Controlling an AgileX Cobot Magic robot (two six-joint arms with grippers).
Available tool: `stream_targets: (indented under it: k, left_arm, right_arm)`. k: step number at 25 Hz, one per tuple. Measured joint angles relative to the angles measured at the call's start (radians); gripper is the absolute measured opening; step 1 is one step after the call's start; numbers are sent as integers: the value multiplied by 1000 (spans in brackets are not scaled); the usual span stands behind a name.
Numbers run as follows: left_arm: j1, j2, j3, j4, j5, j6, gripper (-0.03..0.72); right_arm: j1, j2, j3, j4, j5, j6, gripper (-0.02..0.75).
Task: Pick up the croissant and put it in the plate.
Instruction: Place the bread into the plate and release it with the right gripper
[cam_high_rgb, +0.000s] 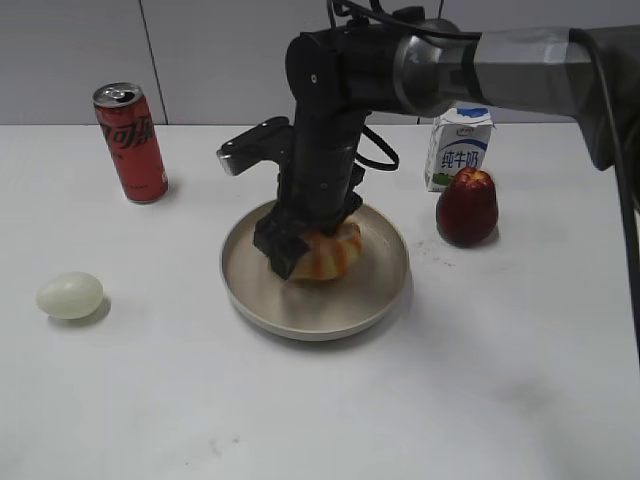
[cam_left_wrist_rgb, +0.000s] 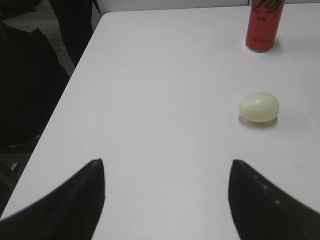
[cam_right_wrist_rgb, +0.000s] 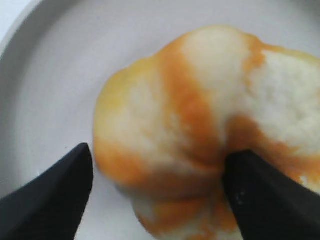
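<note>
The croissant (cam_high_rgb: 335, 255), puffy with orange and cream stripes, lies in the round beige plate (cam_high_rgb: 330, 325) at the table's middle. My right gripper (cam_high_rgb: 290, 255) points down into the plate with its fingers spread on either side of the croissant. In the right wrist view the croissant (cam_right_wrist_rgb: 200, 100) fills the space between the open fingers (cam_right_wrist_rgb: 157, 150). The right finger touches it and the left finger stands a little off it, over the plate's floor (cam_right_wrist_rgb: 50, 75). My left gripper (cam_left_wrist_rgb: 166, 162) is open and empty over bare table; it does not show in the exterior view.
A red cola can (cam_high_rgb: 131, 142) stands at the back left and a pale egg (cam_high_rgb: 70, 295) lies front left; both show in the left wrist view, can (cam_left_wrist_rgb: 264, 25) and egg (cam_left_wrist_rgb: 259, 107). A milk carton (cam_high_rgb: 458, 148) and a dark red fruit (cam_high_rgb: 467, 207) stand right of the plate.
</note>
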Motion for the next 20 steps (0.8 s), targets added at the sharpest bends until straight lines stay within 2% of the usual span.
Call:
stream_targets:
  k: [10,20]
  left_arm:
    - [0,0,0,0,0,0,586]
    - [0,0,0,0,0,0,586]
  right_arm:
    - [-1,0,-64,3,114,0,643]
    - [-16,-70,-101,7,167,26,608]
